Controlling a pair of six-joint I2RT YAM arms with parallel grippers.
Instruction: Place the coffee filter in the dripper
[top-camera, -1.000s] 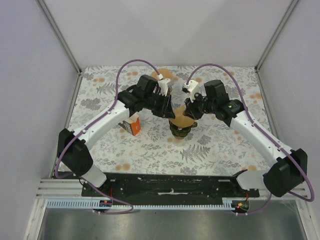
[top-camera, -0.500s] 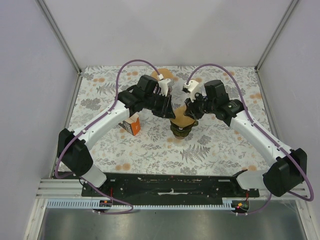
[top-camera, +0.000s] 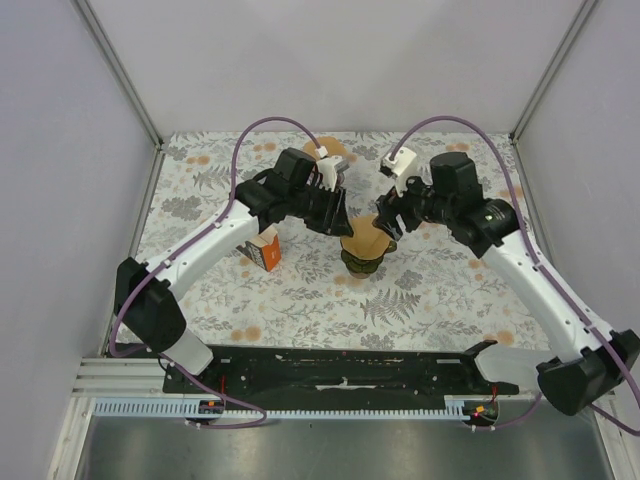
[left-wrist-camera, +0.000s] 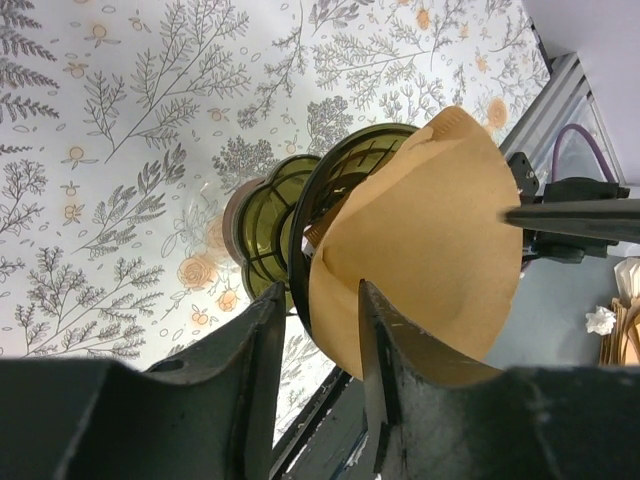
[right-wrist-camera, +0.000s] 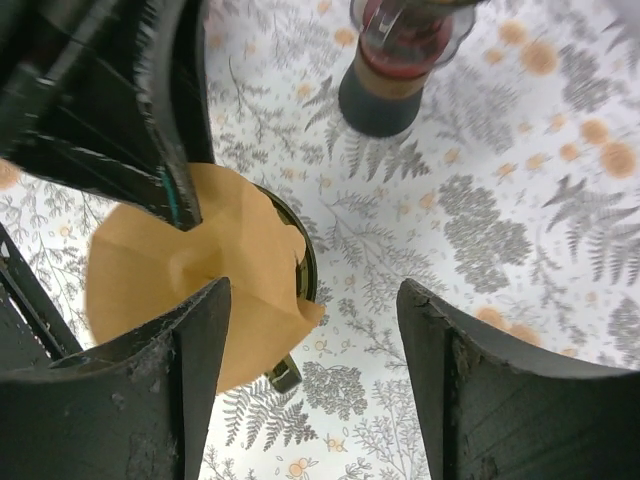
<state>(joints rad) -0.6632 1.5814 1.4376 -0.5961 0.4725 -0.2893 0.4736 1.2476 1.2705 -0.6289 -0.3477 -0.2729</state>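
The brown paper coffee filter (top-camera: 366, 238) sits opened in the dark green dripper (top-camera: 360, 264) at the table's middle, and sticks up above its rim. My left gripper (top-camera: 340, 218) is at the dripper's left side. In the left wrist view its jaws (left-wrist-camera: 322, 300) stand narrowly apart, with the dripper's rim (left-wrist-camera: 300, 250) and the filter's edge (left-wrist-camera: 430, 240) in the gap. My right gripper (top-camera: 388, 222) is open and empty, above and right of the filter. In the right wrist view the filter (right-wrist-camera: 160, 280) lies beside its left finger (right-wrist-camera: 205, 340), apart from it.
A small orange box (top-camera: 264, 250) stands left of the dripper under the left arm. A dark jar with a red band (right-wrist-camera: 395, 70) stands behind the dripper. A brown stack (top-camera: 333, 150) lies at the back. Metal frame posts border the flowered table.
My right gripper has let go of the filter, opened, and drawn back up and to the right. The filter stays in the dripper. The left arm has not moved.
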